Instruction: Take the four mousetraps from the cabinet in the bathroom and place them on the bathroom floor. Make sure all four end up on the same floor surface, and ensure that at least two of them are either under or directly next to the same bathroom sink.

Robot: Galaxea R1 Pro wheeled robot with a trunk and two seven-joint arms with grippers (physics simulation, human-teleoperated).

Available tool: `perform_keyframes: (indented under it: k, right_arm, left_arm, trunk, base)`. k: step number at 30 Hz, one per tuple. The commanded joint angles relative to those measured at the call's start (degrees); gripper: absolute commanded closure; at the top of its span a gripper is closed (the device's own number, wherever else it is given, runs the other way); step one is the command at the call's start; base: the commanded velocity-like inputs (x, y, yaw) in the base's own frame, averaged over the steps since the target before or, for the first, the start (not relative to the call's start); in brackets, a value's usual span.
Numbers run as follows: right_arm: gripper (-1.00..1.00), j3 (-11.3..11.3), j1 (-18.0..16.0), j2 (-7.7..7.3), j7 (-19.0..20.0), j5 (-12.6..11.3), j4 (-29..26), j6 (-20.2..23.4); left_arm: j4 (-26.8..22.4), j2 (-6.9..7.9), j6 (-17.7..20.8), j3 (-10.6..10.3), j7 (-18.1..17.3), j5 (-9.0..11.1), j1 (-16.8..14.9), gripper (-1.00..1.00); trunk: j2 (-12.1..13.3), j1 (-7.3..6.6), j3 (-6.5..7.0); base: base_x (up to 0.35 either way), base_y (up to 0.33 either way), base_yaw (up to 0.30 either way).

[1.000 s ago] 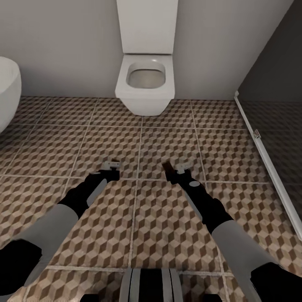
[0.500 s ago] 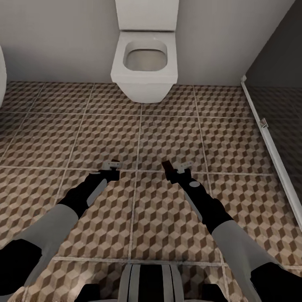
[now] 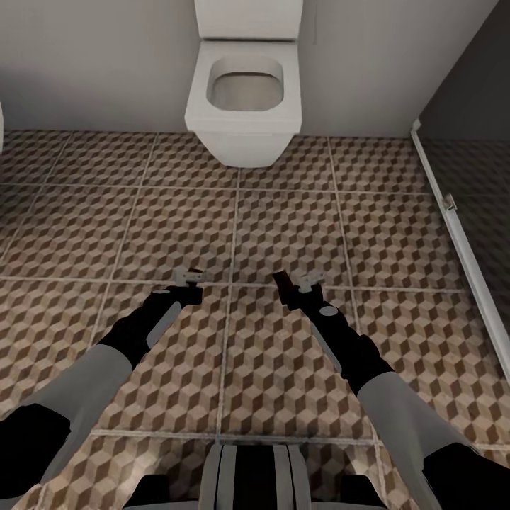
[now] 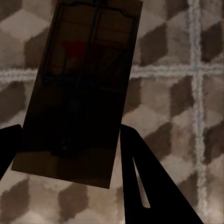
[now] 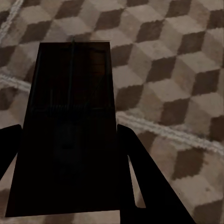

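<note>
Left wrist view: tool (image 4: 70, 154) holds dark mousetrap (image 4: 79, 88)

Matt printed tile on the bathroom floor (image 3: 283, 227), pale grout between. Glossy white ceramic toilet (image 3: 244, 106) at twelve o'clock. Dull brown wood with dark metal wire on each mousetrap (image 4: 79, 88) (image 5: 70, 126). Smooth grey wall (image 3: 92, 64).
</note>
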Motion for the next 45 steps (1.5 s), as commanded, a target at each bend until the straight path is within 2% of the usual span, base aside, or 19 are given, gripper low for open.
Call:
perform_keyframes:
  k: [1, 8, 19, 31, 38, 45]
  right_arm:
    - [1.00, 0.1, 0.0, -0.02, -0.4, -0.4, -0.1, 0.3]
    - [1.00, 0.1, 0.0, -0.03, -0.4, -0.4, 0.1, 0.3]
    - [1.00, 0.2, 0.0, 0.00, -0.4, -0.5, 0.2, 0.2]
    - [1.00, 0.2, 0.0, 0.06, -0.4, -0.5, 0.2, 0.2]
    - [1.00, 0.2, 0.0, 0.06, -0.4, -0.5, 0.6, 0.2]
    - [1.00, 0.2, 0.0, 0.06, -0.4, -0.5, 2.0, -3.0]
  left_arm:
    - [-0.1, 0.09, 0.2, -0.4, 0.6, 0.4, 0.0, 1.00]
    - [0.0, 0.09, 0.2, -0.4, 0.5, 0.4, 0.0, 1.00]
    - [0.3, 0.09, 0.2, -0.4, 0.5, 0.4, 0.0, 1.00]
    - [1.2, 0.09, 0.2, -0.4, 0.4, 0.3, 0.0, 1.00]
    - [1.6, 0.09, 0.1, -0.4, 0.4, 0.3, 0.0, 1.00]
    - [1.8, 0.09, 0.1, -0.4, 0.4, 0.3, 0.0, 1.00]
  trunk:
    - [0.0, -0.01, -0.12]
    - [0.0, -0.01, -0.62]
    - [0.0, -0.01, -0.68]
    - [0.0, -0.01, -0.68]
    - [0.0, -0.01, -0.68]
    - [0.0, -0.01, -0.68]
  base:
    - [0.056, 0.023, 0.000]
    - [0.234, 0.097, 0.000]
    - [0.301, 0.072, 0.000]
    - [0.284, -0.123, 0.000]
    - [0.141, -0.080, 0.000]
    - [0.103, 0.015, 0.000]
